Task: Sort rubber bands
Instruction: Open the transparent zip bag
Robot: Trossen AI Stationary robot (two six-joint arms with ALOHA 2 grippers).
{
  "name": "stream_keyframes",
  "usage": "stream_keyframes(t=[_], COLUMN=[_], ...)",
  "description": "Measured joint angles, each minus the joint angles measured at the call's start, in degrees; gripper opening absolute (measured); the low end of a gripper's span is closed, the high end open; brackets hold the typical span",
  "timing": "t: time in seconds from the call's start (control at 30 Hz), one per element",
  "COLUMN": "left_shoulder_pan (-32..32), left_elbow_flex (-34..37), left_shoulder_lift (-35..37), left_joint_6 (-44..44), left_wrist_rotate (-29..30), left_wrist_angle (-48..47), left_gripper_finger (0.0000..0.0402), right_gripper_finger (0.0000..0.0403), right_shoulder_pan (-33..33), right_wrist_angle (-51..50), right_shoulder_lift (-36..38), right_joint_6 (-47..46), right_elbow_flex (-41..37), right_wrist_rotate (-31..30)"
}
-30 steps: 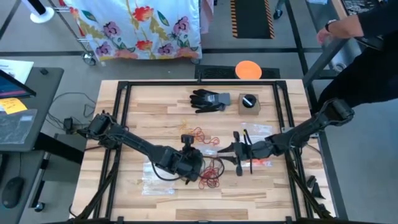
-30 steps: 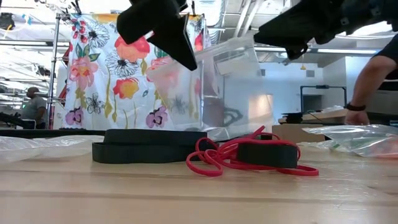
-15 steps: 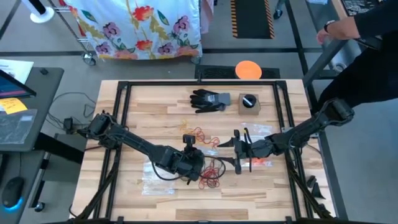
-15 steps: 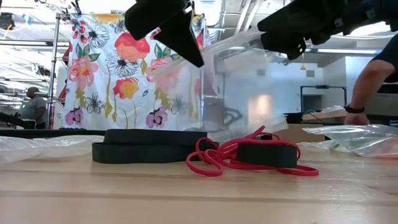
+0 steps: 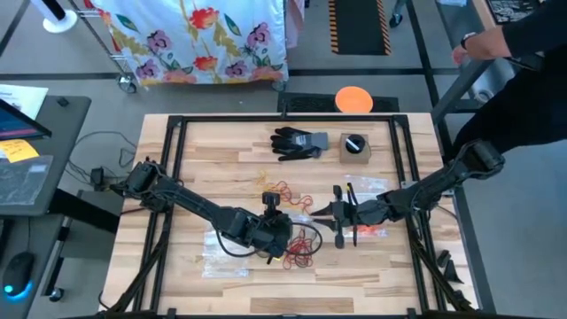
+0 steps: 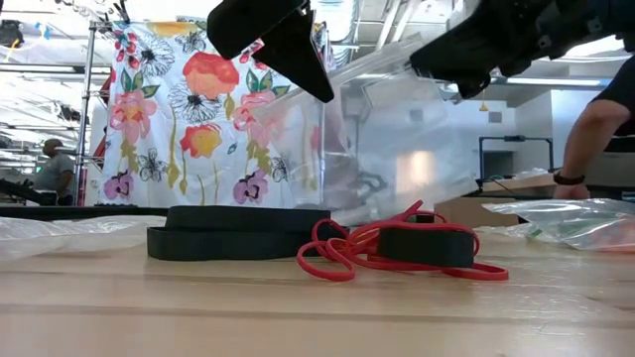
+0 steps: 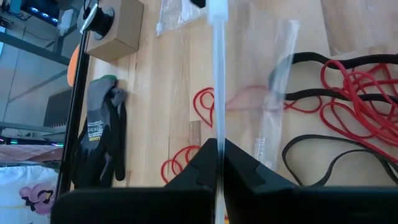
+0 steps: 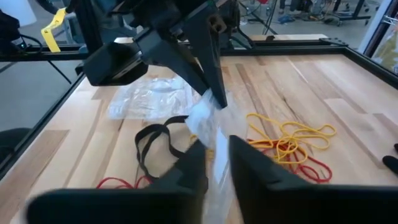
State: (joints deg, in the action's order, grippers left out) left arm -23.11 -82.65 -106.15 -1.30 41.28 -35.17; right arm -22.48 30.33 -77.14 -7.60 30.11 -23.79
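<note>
A clear plastic bag [image 6: 397,139] hangs above the table between my two grippers. My left gripper [image 6: 319,89] [image 5: 285,216] has one upper corner and my right gripper [image 6: 458,81] [image 5: 330,213] is closing on the other. Below it, red rubber bands [image 6: 397,248] and black rubber bands [image 6: 238,233] lie loose on the wood. In the right wrist view, yellow bands [image 8: 292,134] lie tangled with red ones [image 8: 305,163], and a black band [image 8: 155,140] lies nearer. The high view shows the red and black pile [image 5: 301,244] and the red and yellow one [image 5: 279,189]. My left gripper pinches the bag's upper edge [image 7: 216,134] between its two fingers, which slant downward and come from the table's left. The film stands edge-on out of the shut fingertips [image 7: 205,163], lifted clear of the table. My right gripper is closing on the bag's opposite upper end [image 8: 216,146] between its two fingers [image 8: 194,163], level, from the table's right. The bag hangs below the hold, its top edge [image 6: 392,61] stretched straight toward the left gripper.
A black glove [image 5: 299,142] and a small cardboard box [image 5: 354,147] lie toward the far edge. More clear bags [image 5: 372,232] lie flat at near left [image 5: 226,255] and under the right arm. A person [image 5: 518,35] stands beyond the table's far right corner.
My left gripper has risen slightly and drifted a little toward the right. The bag's top edge has come up with it, and the hanging film has spread lower toward the right. The bands on the table have not moved.
</note>
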Motion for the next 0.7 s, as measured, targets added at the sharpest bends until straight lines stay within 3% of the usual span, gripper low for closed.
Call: stream_keyframes(t=[0.1, 0.37, 0.57, 0.7], left_shoulder_pan=[0.00, 0.01, 0.00, -0.39], left_elbow_flex=[0.00, 0.00, 0.00, 0.00], left_shoulder_lift=[0.02, 0.04, 0.04, 0.04], left_joint_6=[0.17, 6.55, 7.43, 1.31], left_wrist_rotate=[0.00, 0.02, 1.28, 6.68], left_wrist_angle=[0.03, 2.78, 1.53, -4.82], left_gripper_finger=[0.0002, 0.0029, 0.0096, 0.0155], right_gripper_finger=[0.0009, 0.0001, 0.0001, 0.0001], right_shoulder_pan=[0.00, -0.04, -1.71, -5.59], right_wrist_angle=[0.00, 0.10, -2.79, -11.63], right_shoulder_lift=[0.00, -0.01, 1.70, 6.92], right_joint_6=[0.15, 0.15, 0.35, -1.67], right_elbow_flex=[0.00, 0.26, 1.52, 2.49], right_wrist_rotate=[0.04, 0.55, -1.54, -8.35])
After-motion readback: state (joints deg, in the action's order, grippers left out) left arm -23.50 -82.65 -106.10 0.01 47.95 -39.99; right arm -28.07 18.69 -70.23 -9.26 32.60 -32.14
